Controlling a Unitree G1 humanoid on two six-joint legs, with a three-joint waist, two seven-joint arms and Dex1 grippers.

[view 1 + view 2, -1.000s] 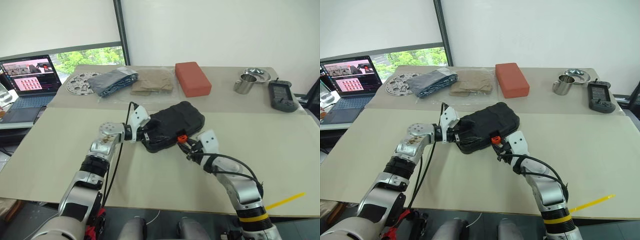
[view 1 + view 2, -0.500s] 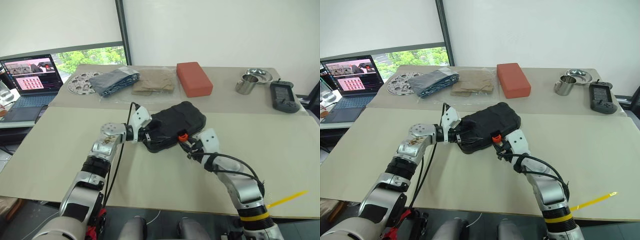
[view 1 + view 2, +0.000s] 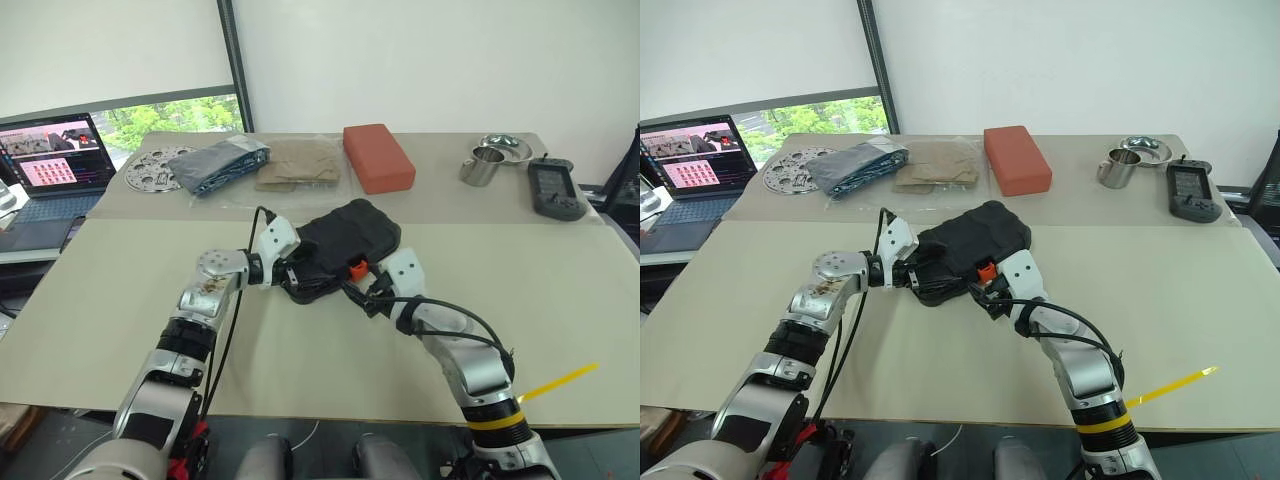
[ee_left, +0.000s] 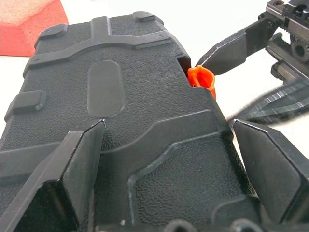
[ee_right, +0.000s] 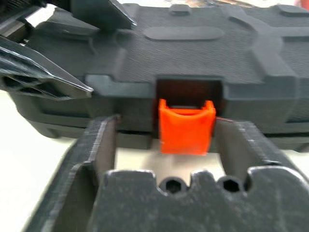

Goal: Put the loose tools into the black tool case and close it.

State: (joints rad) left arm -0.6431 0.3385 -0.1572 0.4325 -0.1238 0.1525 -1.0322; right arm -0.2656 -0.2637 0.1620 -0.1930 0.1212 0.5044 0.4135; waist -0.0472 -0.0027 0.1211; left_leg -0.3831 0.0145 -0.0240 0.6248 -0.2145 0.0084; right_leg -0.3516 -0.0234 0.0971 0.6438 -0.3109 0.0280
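Note:
The black tool case (image 3: 345, 240) lies shut on the table's middle, ribbed shell up, its small orange latch (image 5: 186, 126) on the near edge. My left gripper (image 3: 289, 270) is open at the case's left end. One of its fingers (image 4: 79, 159) lies over the lid (image 4: 120, 92) and the other stands just past the near edge. My right gripper (image 5: 174, 126) is open at the near edge, one finger on each side of the latch (image 3: 357, 268), and it holds nothing. The loose tools are out of view.
Along the table's far side lie a metal disc (image 3: 152, 168), two bagged folded cloths (image 3: 232, 162), a red-orange block (image 3: 378, 170), a steel cup (image 3: 480, 166), a bowl (image 3: 505, 147) and a black handheld device (image 3: 552, 190). A laptop (image 3: 50, 165) stands far left.
My right gripper's fingers have spread apart at the latch. The head camera has shifted a little. The left gripper and the case have stayed put.

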